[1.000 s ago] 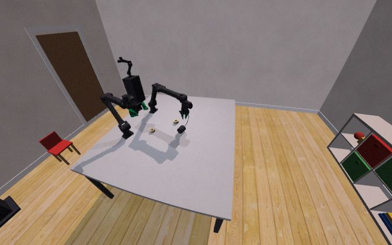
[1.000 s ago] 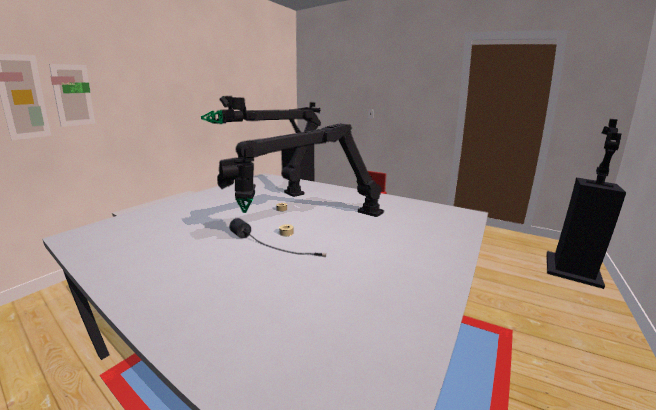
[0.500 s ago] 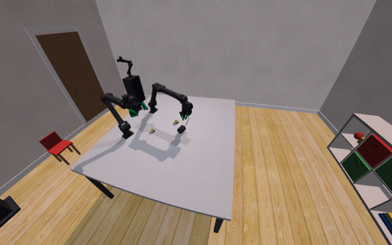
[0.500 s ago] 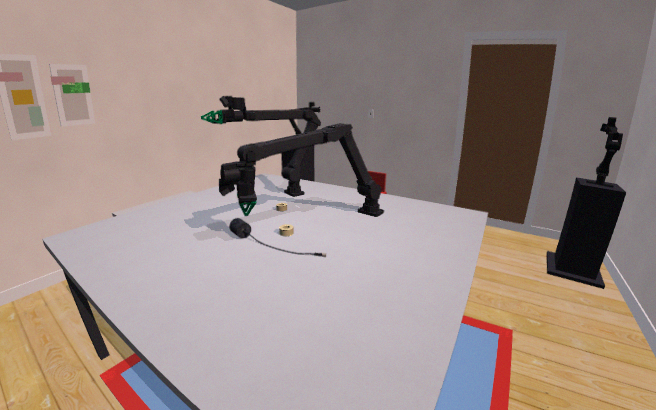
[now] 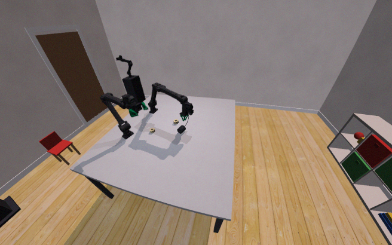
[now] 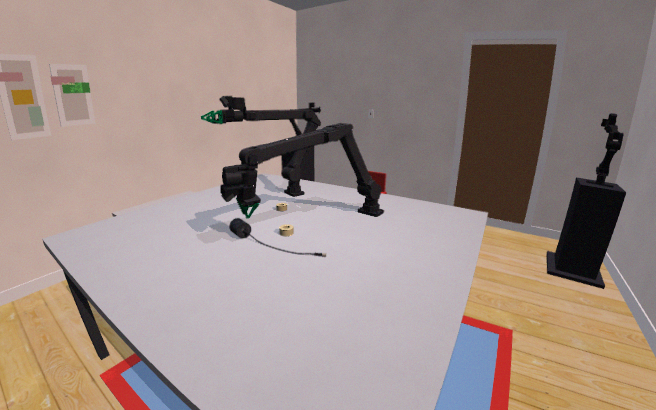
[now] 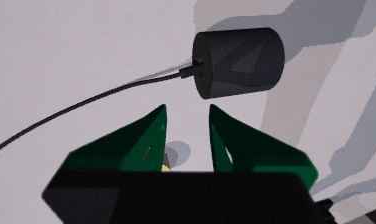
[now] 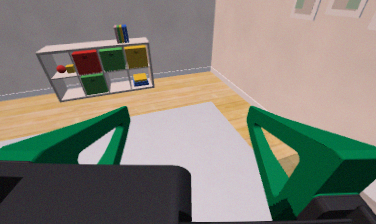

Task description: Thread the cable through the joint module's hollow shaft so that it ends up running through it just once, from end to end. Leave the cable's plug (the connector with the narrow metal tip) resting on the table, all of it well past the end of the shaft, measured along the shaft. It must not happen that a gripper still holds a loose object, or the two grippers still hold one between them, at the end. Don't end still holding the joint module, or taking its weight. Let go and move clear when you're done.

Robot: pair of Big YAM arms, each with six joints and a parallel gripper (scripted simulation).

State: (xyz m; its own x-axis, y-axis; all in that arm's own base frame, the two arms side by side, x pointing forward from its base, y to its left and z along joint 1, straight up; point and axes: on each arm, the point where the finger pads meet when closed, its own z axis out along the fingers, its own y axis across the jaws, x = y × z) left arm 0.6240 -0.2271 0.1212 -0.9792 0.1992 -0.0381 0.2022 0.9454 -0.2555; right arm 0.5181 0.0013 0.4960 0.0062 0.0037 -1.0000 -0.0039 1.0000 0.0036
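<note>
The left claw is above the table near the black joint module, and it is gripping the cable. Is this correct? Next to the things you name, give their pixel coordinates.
Not gripping: the left wrist view shows the left claw (image 5: 184,119) (image 6: 247,216) (image 7: 187,111) open, the cable (image 5: 187,122) (image 6: 279,249) (image 7: 127,86) outside its fingers. It is above the table near the black joint module (image 5: 181,129) (image 6: 240,228) (image 7: 244,62).

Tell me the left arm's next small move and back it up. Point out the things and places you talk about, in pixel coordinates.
Probably shift the left gripper (image 5: 184,118) (image 6: 248,214) (image 7: 187,111) toward the cable (image 6: 282,249) (image 7: 89,96), before lowering: its fingers stand open with nothing between them, and in its wrist view the cable runs off to one side, from the joint module's (image 5: 181,129) (image 6: 240,228) (image 7: 244,62) end.
</note>
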